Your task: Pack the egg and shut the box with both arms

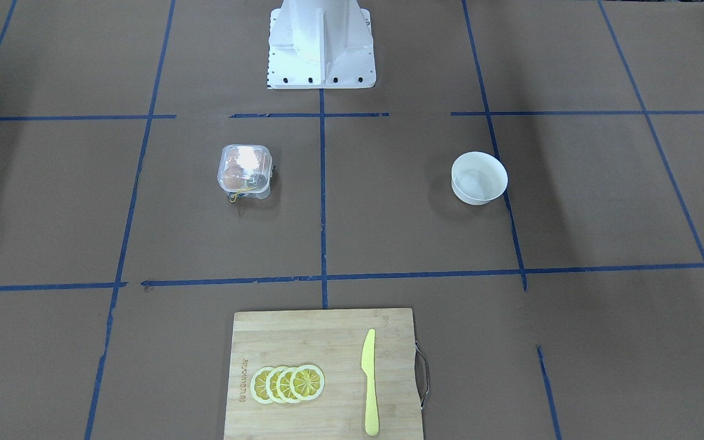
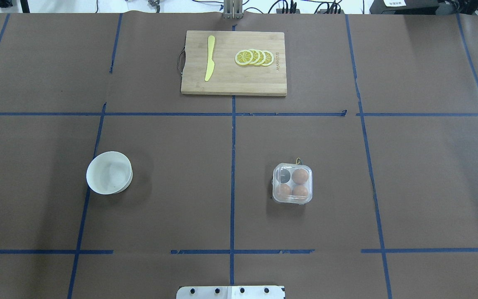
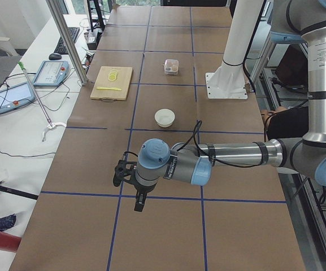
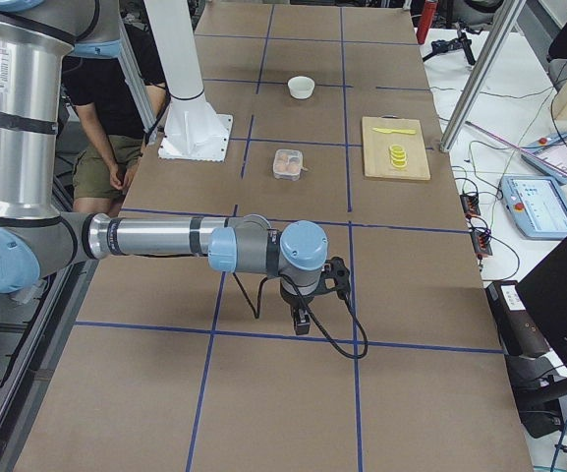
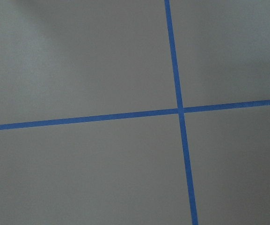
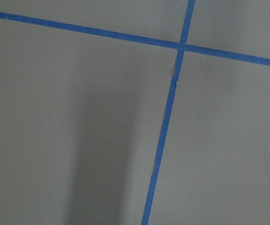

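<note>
The box (image 2: 292,183) is a small clear plastic carton on the table's right half, with its lid lying over the cells. Three orange-brown eggs show through it; one egg (image 2: 300,176) is in a far cell, and the fourth cell looks dark. The box also shows in the front view (image 1: 245,170). My left gripper (image 3: 138,207) shows only in the left side view, over bare table far from the box. My right gripper (image 4: 303,328) shows in the right side view, also far from it. I cannot tell whether either is open or shut.
An empty white bowl (image 2: 109,172) stands on the left half. A wooden cutting board (image 2: 230,81) at the far edge holds a yellow knife (image 2: 210,58) and lemon slices (image 2: 254,57). The white pedestal base (image 1: 321,46) is at the robot's side. Both wrist views show only brown paper and blue tape.
</note>
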{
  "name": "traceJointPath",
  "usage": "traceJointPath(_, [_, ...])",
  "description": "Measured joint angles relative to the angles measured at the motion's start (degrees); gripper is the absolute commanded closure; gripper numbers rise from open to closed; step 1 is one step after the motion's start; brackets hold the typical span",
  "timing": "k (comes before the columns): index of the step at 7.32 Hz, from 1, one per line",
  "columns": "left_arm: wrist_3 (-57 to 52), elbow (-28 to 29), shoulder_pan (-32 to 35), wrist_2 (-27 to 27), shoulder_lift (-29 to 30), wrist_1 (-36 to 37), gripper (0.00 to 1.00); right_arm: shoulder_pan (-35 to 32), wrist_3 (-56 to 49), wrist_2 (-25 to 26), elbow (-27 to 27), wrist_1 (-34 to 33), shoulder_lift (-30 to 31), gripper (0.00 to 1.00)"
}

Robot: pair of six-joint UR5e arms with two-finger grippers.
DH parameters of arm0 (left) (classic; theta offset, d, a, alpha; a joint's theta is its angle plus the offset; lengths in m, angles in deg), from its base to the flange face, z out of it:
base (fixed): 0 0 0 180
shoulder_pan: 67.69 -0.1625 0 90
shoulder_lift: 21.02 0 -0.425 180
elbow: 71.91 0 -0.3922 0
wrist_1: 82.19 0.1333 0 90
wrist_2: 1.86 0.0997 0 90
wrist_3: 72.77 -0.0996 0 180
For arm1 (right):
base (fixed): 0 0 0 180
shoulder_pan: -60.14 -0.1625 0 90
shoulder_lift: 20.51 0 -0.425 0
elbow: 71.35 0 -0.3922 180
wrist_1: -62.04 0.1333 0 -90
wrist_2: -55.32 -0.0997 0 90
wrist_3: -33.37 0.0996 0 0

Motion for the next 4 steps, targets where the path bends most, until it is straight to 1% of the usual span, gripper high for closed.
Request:
traceJointPath(1, [0.04,-1.49,-0.25,0.00,0.75,2.59,0.00,0.01,1.71,-0.45,-0.35,0.16,0.06,0.00])
traceJointPath(3, [-0.28,-4.63,-0.94,0.51,3.61,11.02,0.00,0.07,5.09,-1.08,-1.16,1.52,0.15,0.00])
traceJointPath(4, [-0.96,-4.99,-1.25,1.10,4.15,12.63,0.00,0.11,5.53,-1.19,-1.29,2.07,0.21,0.00])
